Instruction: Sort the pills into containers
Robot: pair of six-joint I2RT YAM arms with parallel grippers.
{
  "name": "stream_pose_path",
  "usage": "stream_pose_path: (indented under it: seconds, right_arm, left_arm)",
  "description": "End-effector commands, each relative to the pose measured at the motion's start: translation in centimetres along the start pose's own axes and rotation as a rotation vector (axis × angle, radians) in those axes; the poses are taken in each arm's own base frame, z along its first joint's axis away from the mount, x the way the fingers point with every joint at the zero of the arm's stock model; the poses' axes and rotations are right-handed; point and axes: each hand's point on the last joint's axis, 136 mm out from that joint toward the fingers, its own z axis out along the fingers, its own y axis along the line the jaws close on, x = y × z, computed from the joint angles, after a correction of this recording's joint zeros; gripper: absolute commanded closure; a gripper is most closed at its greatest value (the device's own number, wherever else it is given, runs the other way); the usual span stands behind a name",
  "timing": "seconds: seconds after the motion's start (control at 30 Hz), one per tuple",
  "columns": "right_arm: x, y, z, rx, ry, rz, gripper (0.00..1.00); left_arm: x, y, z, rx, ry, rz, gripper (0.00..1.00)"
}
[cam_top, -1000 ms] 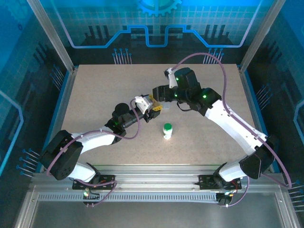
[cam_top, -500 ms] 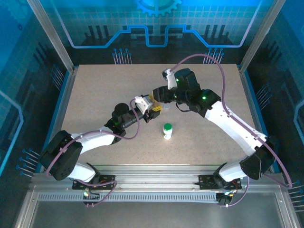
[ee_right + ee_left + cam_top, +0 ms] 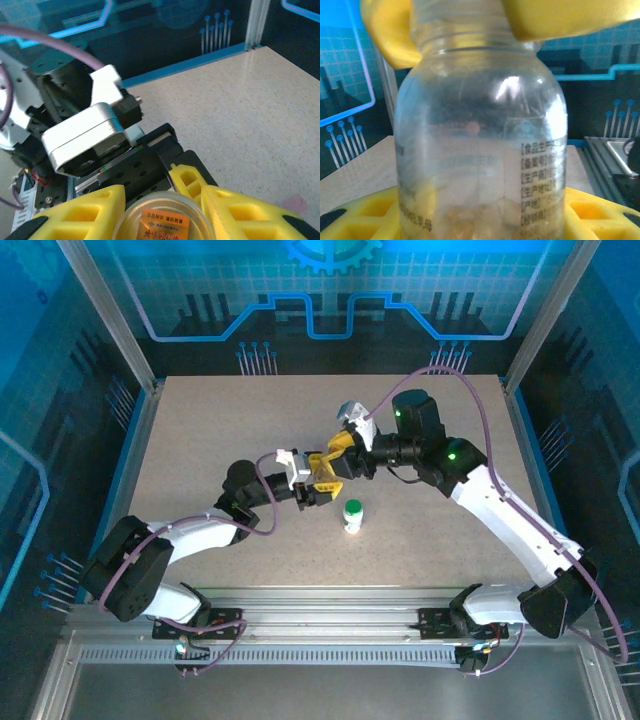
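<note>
Vial [image 3: 480,140] gripped by both tools at mid-worktop [image 3: 200,430].
Reading from your left, you have the left tool [image 3: 318,487] clamped on the vial's lower body, with a yellow finger on either side. The vial is clear-walled with a printed label, and pale pills [image 3: 470,220] lie at its bottom. Next you have the right tool [image 3: 333,460], closed on the vial's top, its yellow fingers against both sides of the orange-labelled cap [image 3: 162,220]. Just right of the tools and nearer the arm bases, you will find the white bottle with green cap [image 3: 352,515], upright on the worktop and touching neither tool.
</note>
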Motion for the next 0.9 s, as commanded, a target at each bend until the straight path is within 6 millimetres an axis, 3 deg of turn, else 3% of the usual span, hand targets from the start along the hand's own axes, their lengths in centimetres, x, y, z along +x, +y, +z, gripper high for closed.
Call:
stream_pose_path:
  seconds: [0.0, 0.27, 0.4, 0.57, 0.7, 0.87]
  right_arm:
    - [-0.4, 2.1, -0.7, -0.104, -0.011, -0.074, 0.51]
    - [-0.4, 2.1, -1.6, -0.086, -0.026, -0.106, 0.23]
    - [-0.4, 2.0, -2.2, -0.068, -0.023, -0.122, 0.14]
    - [0.5, 2.6, -3.1, -0.052, -0.029, -0.172, 0.07]
    - [0.1, 2.7, -4.1, -0.011, -0.051, -0.174, 0.03]
    - [-2.1, 0.2, -5.3, 0.169, -0.144, -0.107, 0.03]
  left_arm:
    - [-2.7, -2.1, -0.3, 0.116, -0.086, 0.049, 1.0]
    - [-2.8, -2.3, 0.1, 0.153, -0.084, 0.027, 1.0]
    - [-2.6, -1.9, 0.1, 0.135, -0.079, 0.027, 1.0]
    - [-2.5, -1.1, 0.0, 0.087, -0.074, 0.038, 1.0]
    - [-1.9, -0.2, 0.1, 0.034, -0.055, 0.044, 1.0]
    - [-1.2, 2.2, 0.1, -0.098, -0.029, 0.041, 1.0]
